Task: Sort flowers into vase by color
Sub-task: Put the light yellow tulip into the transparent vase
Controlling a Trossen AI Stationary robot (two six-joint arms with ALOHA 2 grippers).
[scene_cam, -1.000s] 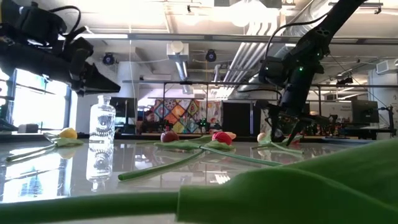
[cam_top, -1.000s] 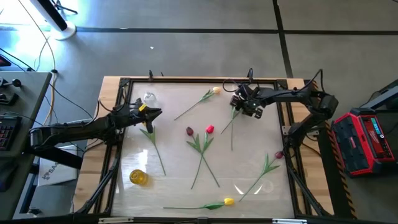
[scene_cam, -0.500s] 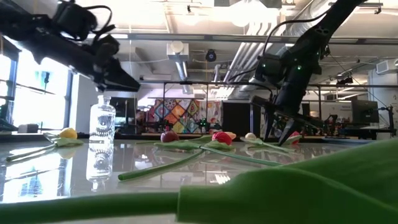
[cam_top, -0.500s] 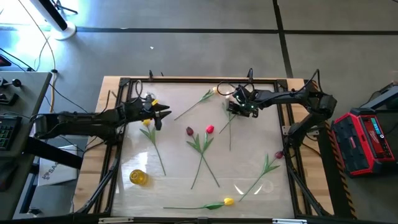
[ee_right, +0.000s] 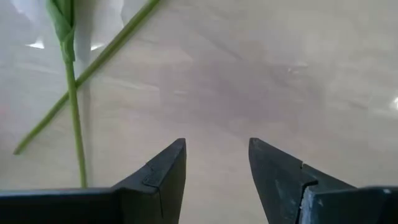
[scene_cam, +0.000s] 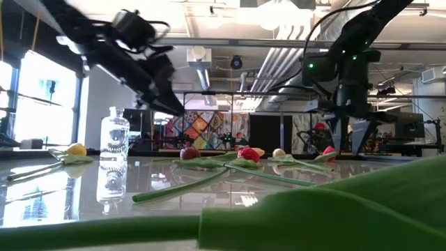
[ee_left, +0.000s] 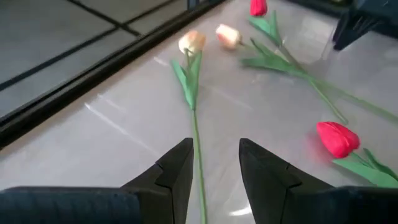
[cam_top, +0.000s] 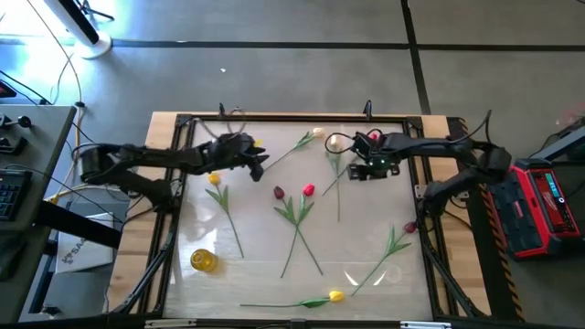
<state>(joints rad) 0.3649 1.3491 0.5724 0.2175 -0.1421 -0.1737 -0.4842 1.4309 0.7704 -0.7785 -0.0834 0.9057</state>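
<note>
Glossy surface (cam_top: 265, 260) with flowers (cam_top: 292, 208) lying loose across it, none in the clear vase (scene_cam: 114, 133); left pincer (cam_top: 260, 162), open and empty, reaches toward a peach tulip's (ee_left: 191, 42) stem, apparently to grasp it; right pincer (cam_top: 370, 170), open, hovers far right.

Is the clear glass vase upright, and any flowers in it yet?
Upright and empty: the vase stands on its base, no stems inside.

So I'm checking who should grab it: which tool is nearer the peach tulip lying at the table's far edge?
Left. The left tool sits at the lower end of the peach tulip stem, which runs between its open fingers. The right tool hangs farther off, beyond the flower's head.
</note>
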